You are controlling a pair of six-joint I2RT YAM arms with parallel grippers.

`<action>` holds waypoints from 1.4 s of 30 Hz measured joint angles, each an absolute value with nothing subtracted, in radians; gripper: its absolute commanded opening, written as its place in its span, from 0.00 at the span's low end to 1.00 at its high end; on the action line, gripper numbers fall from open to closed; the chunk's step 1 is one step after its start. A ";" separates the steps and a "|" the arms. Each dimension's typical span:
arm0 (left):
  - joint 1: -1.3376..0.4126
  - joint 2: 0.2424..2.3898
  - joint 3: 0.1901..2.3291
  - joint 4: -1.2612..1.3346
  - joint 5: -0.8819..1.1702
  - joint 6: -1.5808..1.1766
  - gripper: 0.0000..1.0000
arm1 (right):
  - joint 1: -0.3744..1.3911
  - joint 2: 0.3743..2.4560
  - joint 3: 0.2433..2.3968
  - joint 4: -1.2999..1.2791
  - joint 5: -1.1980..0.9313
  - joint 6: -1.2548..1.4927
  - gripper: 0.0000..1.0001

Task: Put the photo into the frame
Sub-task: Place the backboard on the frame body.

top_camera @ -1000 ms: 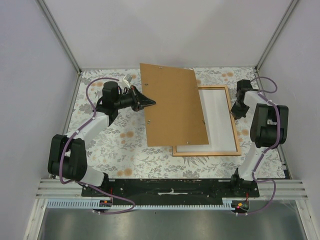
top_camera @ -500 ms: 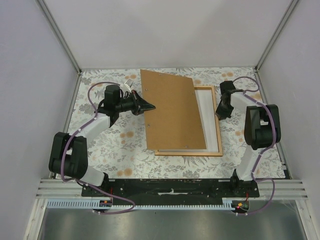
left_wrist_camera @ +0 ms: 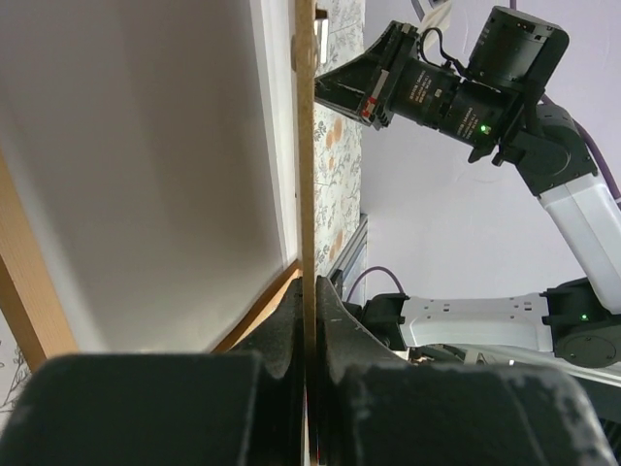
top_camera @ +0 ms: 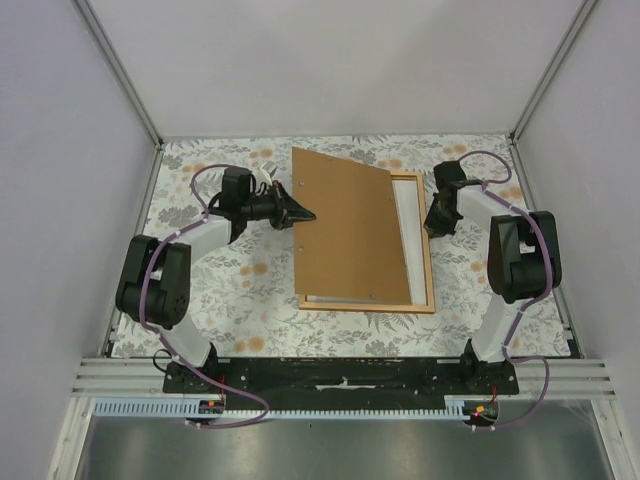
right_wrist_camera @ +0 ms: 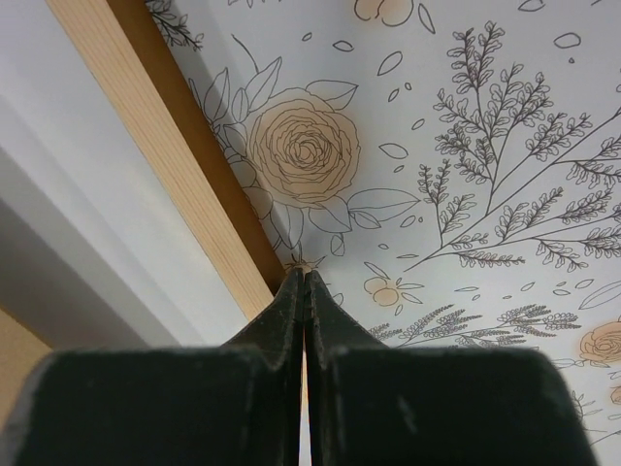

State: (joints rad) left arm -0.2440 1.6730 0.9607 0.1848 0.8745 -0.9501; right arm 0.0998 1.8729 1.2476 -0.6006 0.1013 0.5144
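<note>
The frame (top_camera: 428, 262) lies flat on the floral cloth, its rail also in the right wrist view (right_wrist_camera: 165, 165). A plain white sheet (top_camera: 414, 240), apparently the photo's back, lies inside it; no printed side shows. My left gripper (top_camera: 305, 215) is shut on the left edge of the brown backing board (top_camera: 350, 230), which is tilted over most of the frame. In the left wrist view the board (left_wrist_camera: 306, 146) is edge-on between my fingers (left_wrist_camera: 286, 320). My right gripper (top_camera: 431, 228) is shut and empty, its tips (right_wrist_camera: 306, 275) against the frame's outer right rail.
The floral tablecloth (top_camera: 220, 290) covers the table. White walls with metal corner posts (top_camera: 120, 70) close in the sides and back. The right arm (left_wrist_camera: 456, 87) shows beyond the board in the left wrist view.
The frame with the white sheet has slid left, with my shut right gripper behind its right rail. The board in my left gripper has shifted slightly right and now covers most of the frame.
</note>
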 measured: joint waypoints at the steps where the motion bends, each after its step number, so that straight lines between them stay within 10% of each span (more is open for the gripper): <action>1: -0.244 1.682 0.968 0.188 0.876 -0.950 0.02 | 0.100 1.871 1.248 -0.599 0.100 0.511 0.00; 12: -0.247 1.785 1.043 0.246 0.913 -0.951 0.02 | 0.100 1.860 1.248 -0.587 0.095 0.488 0.28; 42: -0.290 1.946 1.089 0.378 0.952 -1.021 0.02 | 0.087 1.848 1.240 -0.575 0.110 0.490 0.18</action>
State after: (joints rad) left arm -0.2905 1.9457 1.0885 0.3782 0.9520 -1.0206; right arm 0.0868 1.8481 1.2404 -0.5747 0.1101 0.4900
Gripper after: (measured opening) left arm 0.043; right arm 0.180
